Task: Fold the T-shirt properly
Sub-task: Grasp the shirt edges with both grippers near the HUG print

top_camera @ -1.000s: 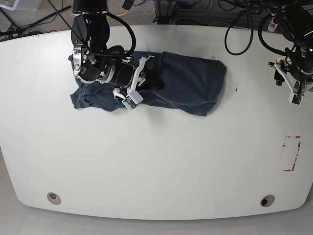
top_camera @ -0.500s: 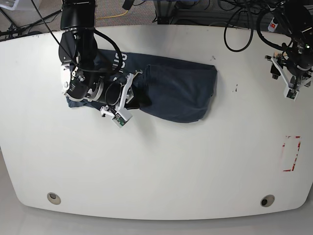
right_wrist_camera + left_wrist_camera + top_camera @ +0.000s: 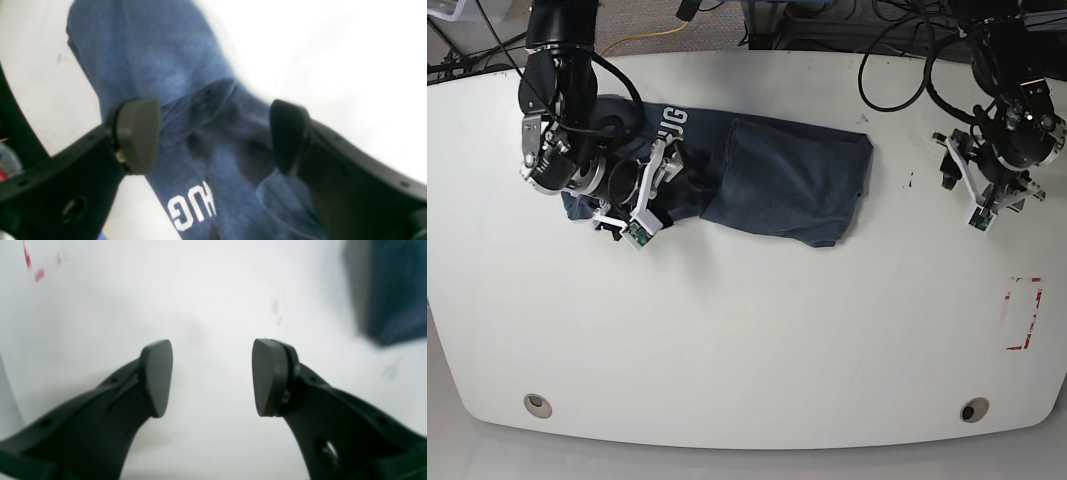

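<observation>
The dark navy T-shirt (image 3: 772, 175) lies bunched and partly folded at the back left of the white table (image 3: 747, 330). White letters (image 3: 672, 123) show near its far edge. My right gripper (image 3: 649, 195) hovers over the shirt's left part. In the right wrist view it (image 3: 213, 133) is open, with wrinkled blue cloth (image 3: 200, 140) and white lettering (image 3: 190, 206) below the gap and nothing pinched. My left gripper (image 3: 965, 192) is open over bare table to the right of the shirt. The left wrist view shows it (image 3: 213, 376) empty, with a shirt edge (image 3: 393, 290) at the top right.
A red tape outline (image 3: 1024, 313) marks the table's right side; it also appears as red marks (image 3: 33, 270) in the left wrist view. Two round holes (image 3: 537, 404) (image 3: 973, 409) sit near the front edge. Cables (image 3: 907, 60) hang over the back edge.
My right arm drew the shirt's left part leftwards, then opened its jaws and let the cloth go. The shirt shifted left. My left arm moved a little left, towards the shirt.
</observation>
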`<state>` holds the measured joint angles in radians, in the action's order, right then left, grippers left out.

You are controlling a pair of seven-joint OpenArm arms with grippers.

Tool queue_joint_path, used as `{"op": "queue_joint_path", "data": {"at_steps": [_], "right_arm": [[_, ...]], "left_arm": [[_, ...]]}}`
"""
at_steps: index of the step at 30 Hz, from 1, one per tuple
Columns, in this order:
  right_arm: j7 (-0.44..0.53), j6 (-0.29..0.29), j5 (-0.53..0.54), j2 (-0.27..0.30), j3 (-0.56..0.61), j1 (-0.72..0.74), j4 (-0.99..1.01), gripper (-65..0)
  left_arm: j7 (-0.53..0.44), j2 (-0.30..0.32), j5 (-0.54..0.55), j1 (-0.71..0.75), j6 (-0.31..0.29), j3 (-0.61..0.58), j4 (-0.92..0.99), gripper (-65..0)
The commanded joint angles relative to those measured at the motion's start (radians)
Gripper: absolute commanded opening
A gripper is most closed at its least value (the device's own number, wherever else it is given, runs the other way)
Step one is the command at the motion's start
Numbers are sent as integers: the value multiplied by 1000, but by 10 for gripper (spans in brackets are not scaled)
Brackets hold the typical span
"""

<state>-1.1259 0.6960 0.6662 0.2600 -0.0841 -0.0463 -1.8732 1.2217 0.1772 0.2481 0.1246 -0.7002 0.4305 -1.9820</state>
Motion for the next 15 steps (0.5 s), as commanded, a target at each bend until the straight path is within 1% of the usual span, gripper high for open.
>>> {"op": "queue_joint_path", "data": {"at_steps": [1, 3, 7, 11, 15], "right_arm": [[27, 2, 28, -6, 16, -4, -82, -179], [28, 2, 28, -17, 50, -8, -92, -193], [28, 2, 19, -72, 86, 3, -87, -235], [28, 2, 17, -123, 86, 33, -84, -306], [28, 2, 17, -164, 88, 79, 10, -377]], "left_arm": [[-12, -25, 3, -38, 2, -17, -20, -299], [-12, -57, 3, -76, 2, -49, -18, -299], [-12, -109, 3, -125, 2, -120, -17, -299], [-13, -153, 3, -167, 2, -227, -13, -299], [-16, -179, 3, -174, 2, -304, 8, -299]]}}
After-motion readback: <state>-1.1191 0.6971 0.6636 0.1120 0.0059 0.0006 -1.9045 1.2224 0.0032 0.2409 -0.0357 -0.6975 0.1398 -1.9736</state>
